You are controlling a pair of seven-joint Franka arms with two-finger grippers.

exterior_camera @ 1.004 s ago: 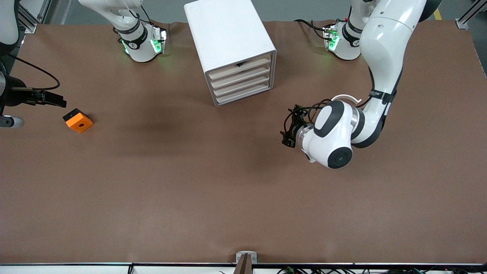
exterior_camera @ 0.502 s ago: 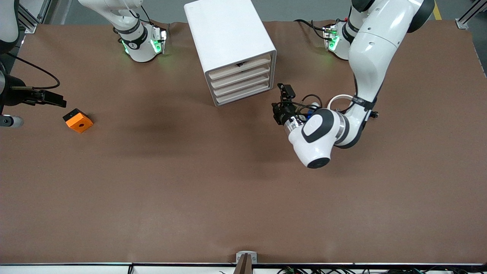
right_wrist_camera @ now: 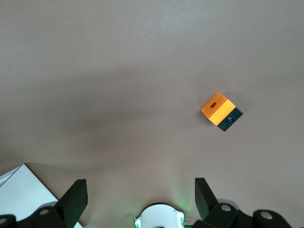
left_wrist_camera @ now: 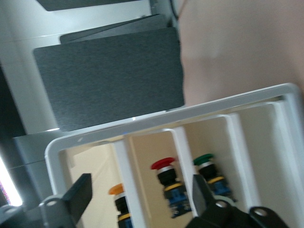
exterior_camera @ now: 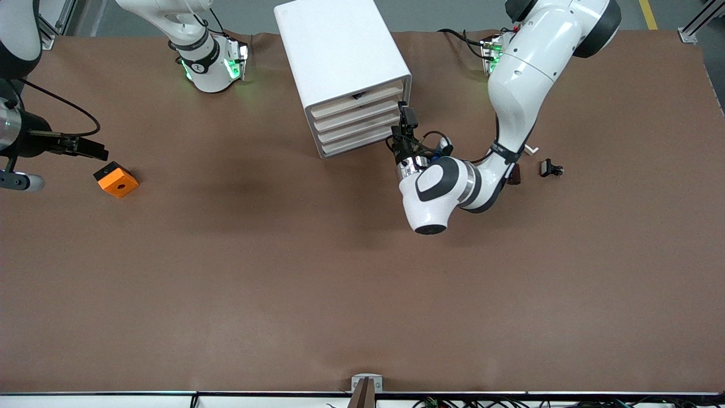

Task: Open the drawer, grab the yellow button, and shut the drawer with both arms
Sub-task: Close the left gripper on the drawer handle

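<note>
The counter (exterior_camera: 362, 294) was mostly bare brown. The left arm (exterior_camera: 527, 73) reached in from its base to the white cabinet (exterior_camera: 334, 51). The right arm (exterior_camera: 17, 39) waited at its own end of the counter.

From the front, the cabinet looked open, with four slanted shelves and no drawers to open. The left gripper (exterior_camera: 406, 118) was at the corner of the cabinet's front toward the left arm's end, level with the middle shelves, its fingers (left_wrist_camera: 78, 197) spread wide. I could not tell whether it touched a shelf, or which one.

The left wrist view looked into the cabinet's open front, divided by its shelves. The button (left_wrist_camera: 118, 194) with the orange cap stood in one compartment, half hidden by a divider, with a red-capped (left_wrist_camera: 164, 173) and a green-capped one (left_wrist_camera: 205, 166) in the compartments beside it.

The right gripper (exterior_camera: 93, 152) hung spread over the counter well above the orange cube (exterior_camera: 116, 179) and off to one side of it. A small black clip (exterior_camera: 550, 168) lay near the left arm's elbow.

To do this well, I would get a firm hold on the button and pull it straight out of its compartment. The light cabinet could slide, so the right arm might need to steady it.
</note>
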